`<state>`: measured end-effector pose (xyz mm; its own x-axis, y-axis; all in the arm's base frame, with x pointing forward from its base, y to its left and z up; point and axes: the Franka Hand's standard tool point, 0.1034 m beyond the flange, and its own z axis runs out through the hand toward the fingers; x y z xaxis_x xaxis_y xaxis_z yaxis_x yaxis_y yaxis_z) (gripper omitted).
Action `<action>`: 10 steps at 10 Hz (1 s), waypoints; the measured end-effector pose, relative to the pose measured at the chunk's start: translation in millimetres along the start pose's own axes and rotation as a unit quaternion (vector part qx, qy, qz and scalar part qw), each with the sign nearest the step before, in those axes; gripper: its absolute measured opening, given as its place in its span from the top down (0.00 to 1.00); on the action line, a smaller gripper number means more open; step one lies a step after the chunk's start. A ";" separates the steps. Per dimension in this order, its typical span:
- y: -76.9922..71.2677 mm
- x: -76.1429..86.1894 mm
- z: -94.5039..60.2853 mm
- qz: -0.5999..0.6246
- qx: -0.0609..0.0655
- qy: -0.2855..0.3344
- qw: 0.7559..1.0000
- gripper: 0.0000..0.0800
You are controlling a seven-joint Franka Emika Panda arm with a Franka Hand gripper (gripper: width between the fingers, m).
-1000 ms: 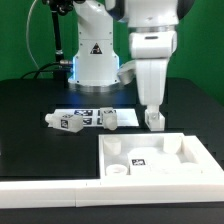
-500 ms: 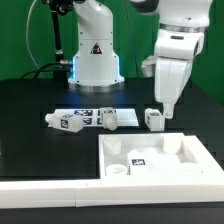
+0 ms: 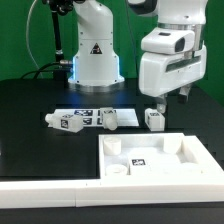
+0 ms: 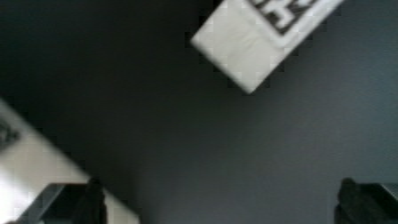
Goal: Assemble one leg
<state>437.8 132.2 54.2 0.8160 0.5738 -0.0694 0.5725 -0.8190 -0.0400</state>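
The hand [image 3: 171, 100] is held low over the table, spread wide, nothing gripped. The leg [image 3: 155, 120] is found lying on its side on the black surface [image 3: 30, 120], just beside the tray-like piece [image 3: 200, 158]. It is not yet fitted, so the assembly is judged outstanding.

This is a robotics lab. A white arm [image 3: 95, 50] stands at 12 o'clock on a black table [image 3: 30, 110], a marker board [image 3: 125, 112] before it, a green wall [image 3: 20, 40] behind.

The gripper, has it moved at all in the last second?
Yes. The gripper has moved away from the leg, which it was close to a second ago, and shifted toward the exterior view's right, turning as it went.
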 end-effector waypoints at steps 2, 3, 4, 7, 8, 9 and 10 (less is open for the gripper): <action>1.7 2.2 -0.4 0.019 0.006 0.003 1.000 0.19; 1.4 2.1 -0.1 0.018 0.007 0.002 1.000 0.19; 1.4 2.0 0.1 0.018 0.007 0.002 1.000 0.19; 0.3 -3.9 2.1 0.057 0.011 -0.020 0.998 0.19; -5.8 -2.9 -0.2 0.108 0.010 -0.039 0.993 0.19; -9.4 -2.4 -0.4 0.139 0.012 -0.056 0.989 0.19; -5.2 -5.1 1.5 0.141 0.019 -0.058 0.988 0.19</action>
<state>430.5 133.5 53.2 0.9268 0.3205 -0.1960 0.3189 -0.9469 -0.0402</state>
